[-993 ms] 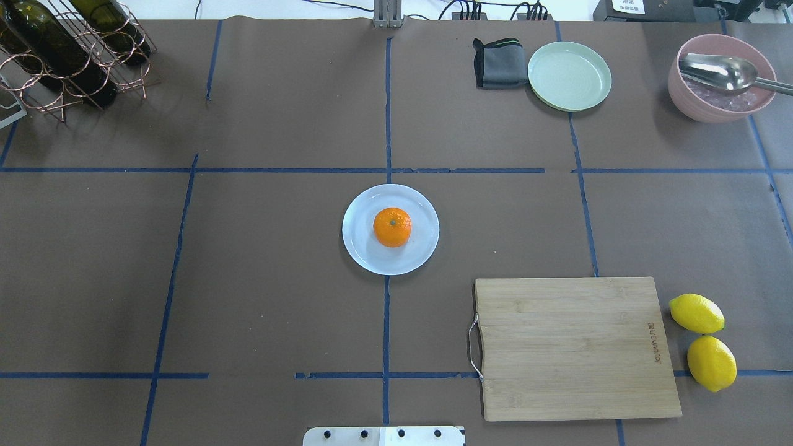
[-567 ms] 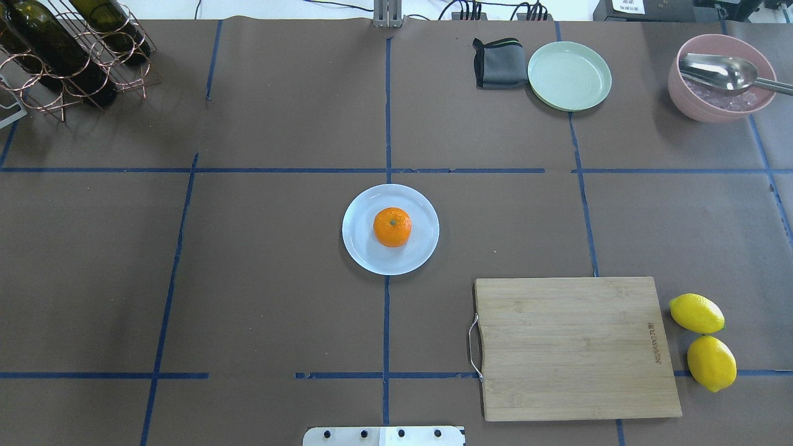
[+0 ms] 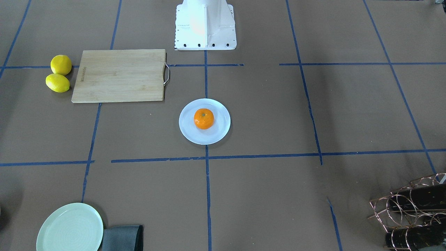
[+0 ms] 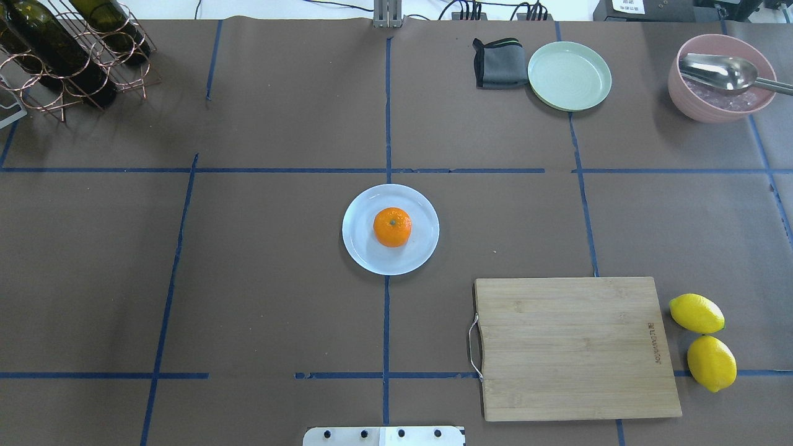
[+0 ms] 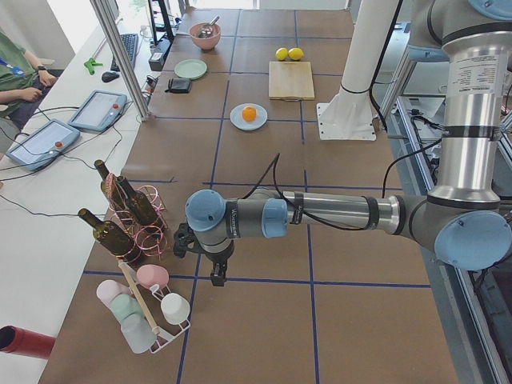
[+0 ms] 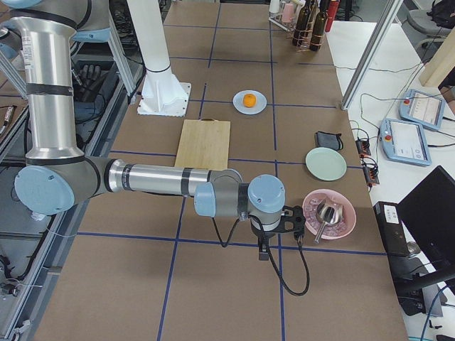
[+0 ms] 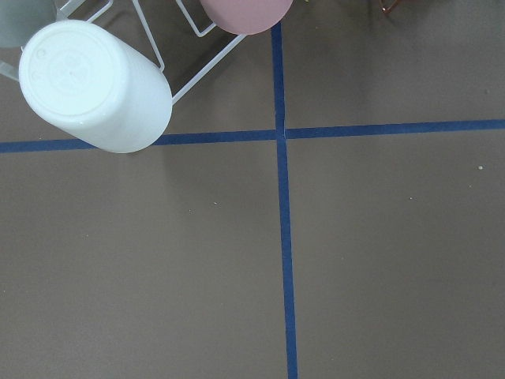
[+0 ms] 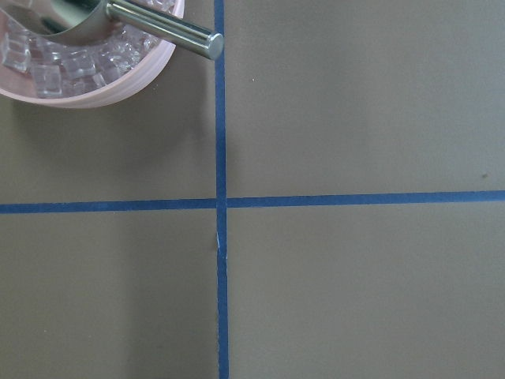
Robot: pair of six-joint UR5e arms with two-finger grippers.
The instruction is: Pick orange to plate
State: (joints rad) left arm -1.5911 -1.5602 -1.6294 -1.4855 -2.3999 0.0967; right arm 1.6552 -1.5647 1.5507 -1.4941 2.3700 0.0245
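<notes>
You find the orange (image 4: 392, 227) sitting stem-up on the middle of the plate (image 4: 362, 251), which rests at the centre of the table (image 4: 279, 279), right on a blue tape line. Nothing touches the fruit. From the plate in the overhead view, you see the cutting board (image 4: 573, 347) at 4 o'clock with two lemons (image 4: 696, 313) just beside its far edge, the green plate (image 4: 569, 75) at 1 o'clock, the pink bowl (image 4: 681, 102) at 2 o'clock and the wine rack (image 4: 74, 62) at 10 o'clock. The left gripper (image 5: 216, 276) hangs well above the table near the cup rack (image 5: 148, 308), well apart from the plate. The right gripper (image 6: 264, 250) hangs well above the table just beside the pink bowl, also well apart from the plate. Each gripper is wide open and has hold of nothing.
</notes>
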